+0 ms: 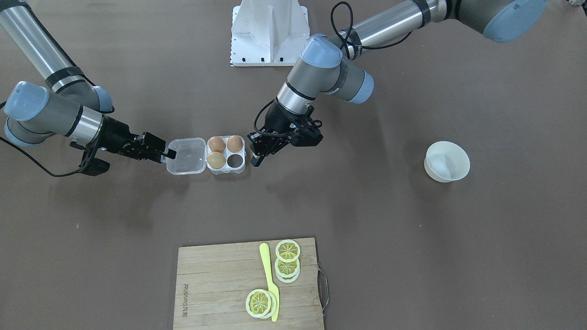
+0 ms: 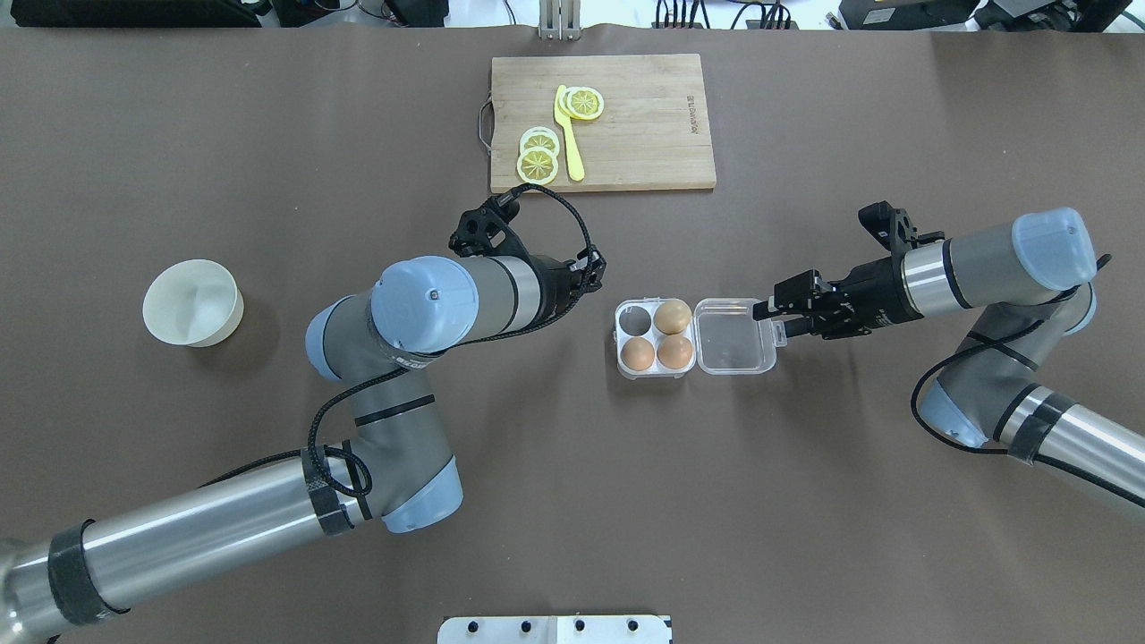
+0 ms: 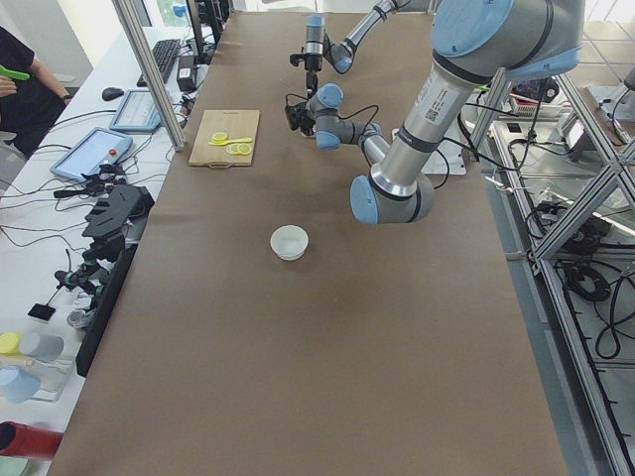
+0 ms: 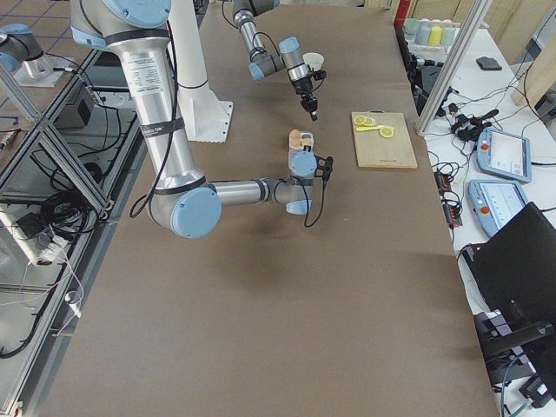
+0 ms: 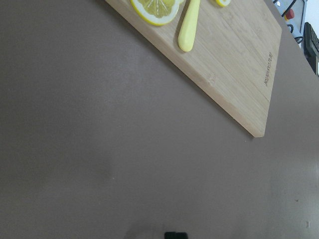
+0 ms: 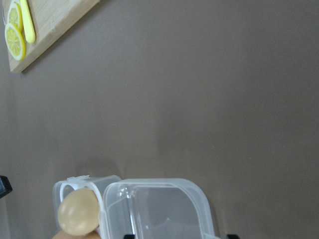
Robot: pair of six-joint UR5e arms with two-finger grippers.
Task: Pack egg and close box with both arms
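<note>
The clear box [image 1: 225, 170] stands at the table's middle with its hinged lid [image 1: 185, 156] lying open flat. It holds two alike orange-brown eggs [image 1: 216, 144] [image 1: 235, 143], so I cannot tell which is the task's egg. It also holds a paler tan egg [image 1: 216, 159], and one cell [image 1: 236, 159] is empty. My left gripper [image 1: 255, 160] looks shut and empty, just beside the box near the empty cell. My right gripper [image 1: 168, 154] is open at the lid's outer edge. In the right wrist view its fingertips [image 6: 128, 236] stand either side of the lid [image 6: 159, 209].
A white bowl [image 1: 447, 161] stands off on my left side and looks empty. A wooden cutting board [image 1: 215, 284] with lemon slices [image 1: 287, 251] and a yellow knife [image 1: 268, 275] lies across the table. The white robot base [image 1: 269, 32] is behind the box.
</note>
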